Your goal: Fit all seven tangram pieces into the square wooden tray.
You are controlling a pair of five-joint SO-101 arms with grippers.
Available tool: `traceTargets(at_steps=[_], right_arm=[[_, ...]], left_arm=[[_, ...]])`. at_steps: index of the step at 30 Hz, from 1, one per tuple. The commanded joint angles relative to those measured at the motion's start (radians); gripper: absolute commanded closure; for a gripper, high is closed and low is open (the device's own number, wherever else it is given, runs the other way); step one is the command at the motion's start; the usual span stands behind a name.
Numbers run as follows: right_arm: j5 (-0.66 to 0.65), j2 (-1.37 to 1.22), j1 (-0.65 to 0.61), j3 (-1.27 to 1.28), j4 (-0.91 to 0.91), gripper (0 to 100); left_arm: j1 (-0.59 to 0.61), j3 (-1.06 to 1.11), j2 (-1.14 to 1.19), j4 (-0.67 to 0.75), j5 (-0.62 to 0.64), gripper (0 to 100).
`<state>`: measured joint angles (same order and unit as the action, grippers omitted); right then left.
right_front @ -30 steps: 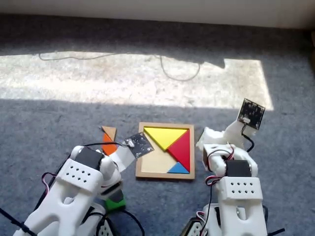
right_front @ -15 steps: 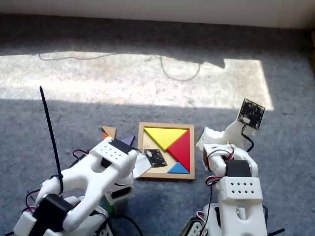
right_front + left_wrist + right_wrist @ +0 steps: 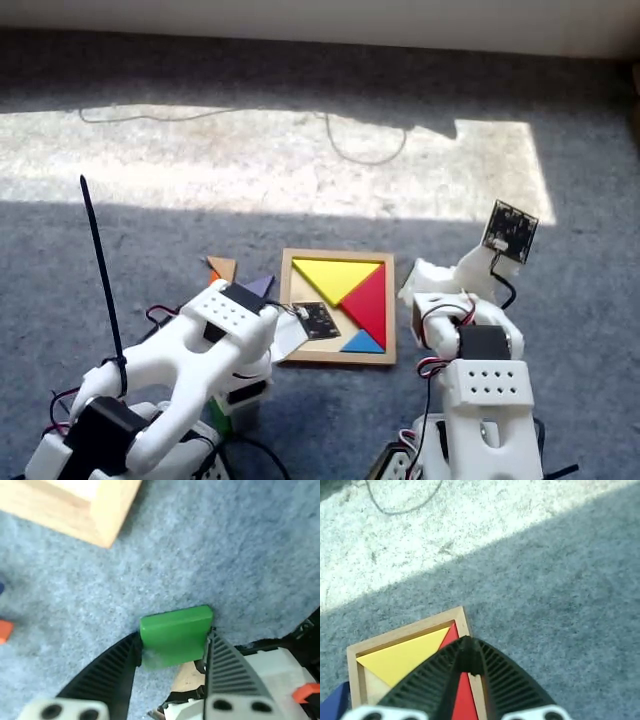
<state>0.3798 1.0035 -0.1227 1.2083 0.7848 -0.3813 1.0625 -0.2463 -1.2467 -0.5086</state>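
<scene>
Between the black fingers (image 3: pixel 117 667) of the left gripper (image 3: pixel 172 641) sits the green piece (image 3: pixel 175 625). The jaws are closed against its two opposite edges and grip it low over the grey carpet (image 3: pixel 240 545), close to that arm's own base. A stretch of bare carpet separates the piece from the near corner of the tray (image 3: pixel 95 510).

The right gripper (image 3: pixel 468 652) has its jaws pressed together with nothing between them. It hangs over the tray's right rim beside the red triangle (image 3: pixel 462 692).

Inside the tray (image 3: pixel 338 256), the yellow triangle (image 3: pixel 335 277) lies along the far edge, the red triangle (image 3: pixel 370 300) along the right edge, and a blue triangle (image 3: pixel 362 342) in the near right corner. Bare wood (image 3: pixel 325 345) shows along the near left part. A tan piece (image 3: pixel 223 268) and a purple piece (image 3: pixel 260 285) lie just off the left rim.
</scene>
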Motion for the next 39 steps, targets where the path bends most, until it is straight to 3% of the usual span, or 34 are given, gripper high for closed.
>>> traceTargets(at_steps=[1, 5, 20, 25, 33, 39], right_arm=[[0.006, 0.024, 0.012, -0.013, -0.022, 99.2], [0.006, 0.024, 0.012, -0.012, -0.022, 99.2], [-0.038, 0.024, 0.012, -0.008, -0.022, 99.2], [-0.040, 0.024, 0.012, -0.008, -0.022, 99.2], [-0.040, 0.024, 0.012, -0.008, -0.022, 99.2], [-0.040, 0.024, 0.012, -0.008, -0.022, 99.2]], left_arm=[[0.027, -0.068, -0.004, 0.049, -0.003, 100], [0.019, -0.140, -0.004, 0.002, 0.097, 99], [0.027, -0.334, -0.005, -0.176, 0.118, 99], [0.019, -0.337, -0.154, -0.296, 0.160, 99], [0.082, -0.189, -0.633, -0.279, 0.192, 73], [0.177, -0.087, -0.680, -0.203, 0.222, 71]])
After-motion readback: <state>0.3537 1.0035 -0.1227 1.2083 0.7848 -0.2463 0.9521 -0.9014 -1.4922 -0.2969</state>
